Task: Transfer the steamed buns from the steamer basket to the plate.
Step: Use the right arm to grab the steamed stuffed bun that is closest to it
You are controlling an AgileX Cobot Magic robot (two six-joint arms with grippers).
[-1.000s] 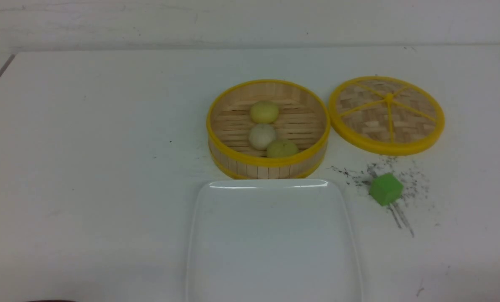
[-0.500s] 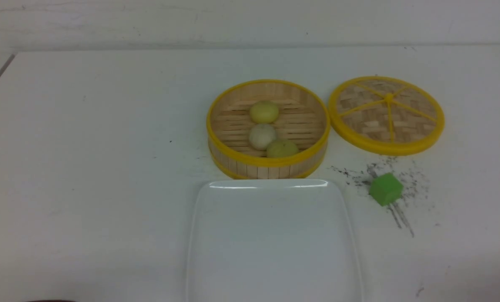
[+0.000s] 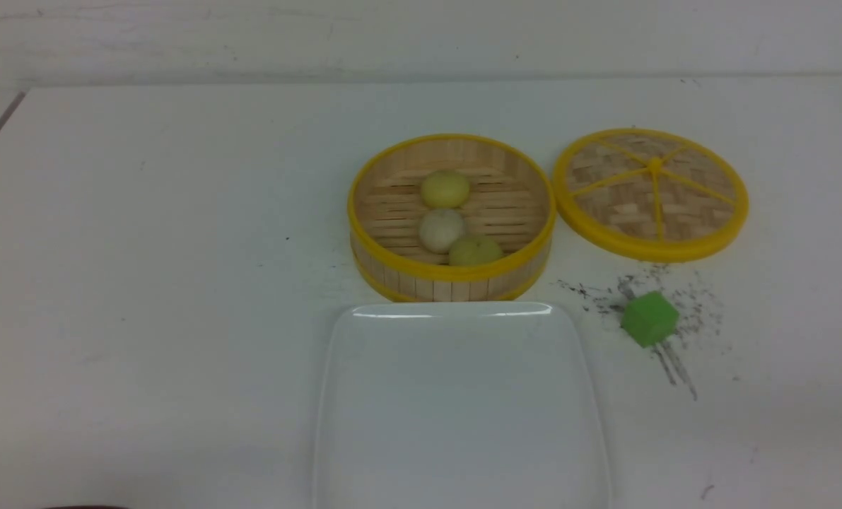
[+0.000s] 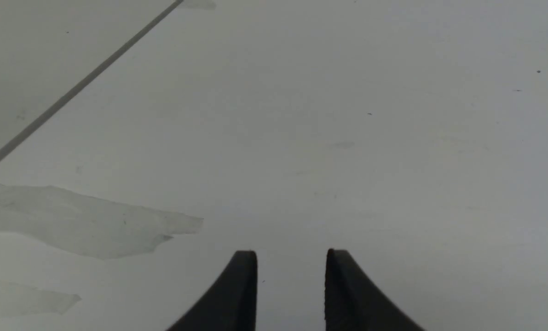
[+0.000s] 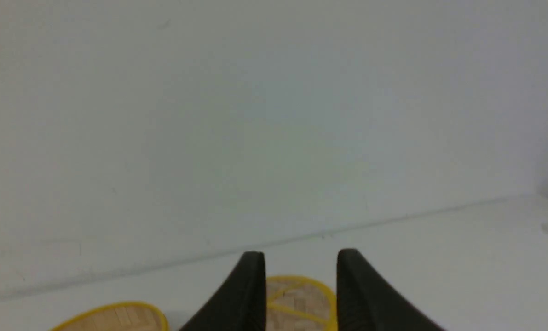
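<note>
Front: three steamed buns (image 3: 441, 229) in a row inside the steamer basket (image 3: 449, 284); plate (image 3: 459, 410) just before it, lid (image 3: 650, 192) beside.
Left wrist: left gripper (image 4: 292, 257) spread, empty, over table (image 4: 393, 138).
Right wrist: right gripper (image 5: 301, 257) spread, empty, lid beyond.

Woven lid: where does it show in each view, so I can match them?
Front: woven lid right of the steamer basket.
Left wrist: not in view.
Right wrist: lid seen between the fingers of the right gripper.
Shared landmark: the basket's yellow rim beside the lid.
</note>
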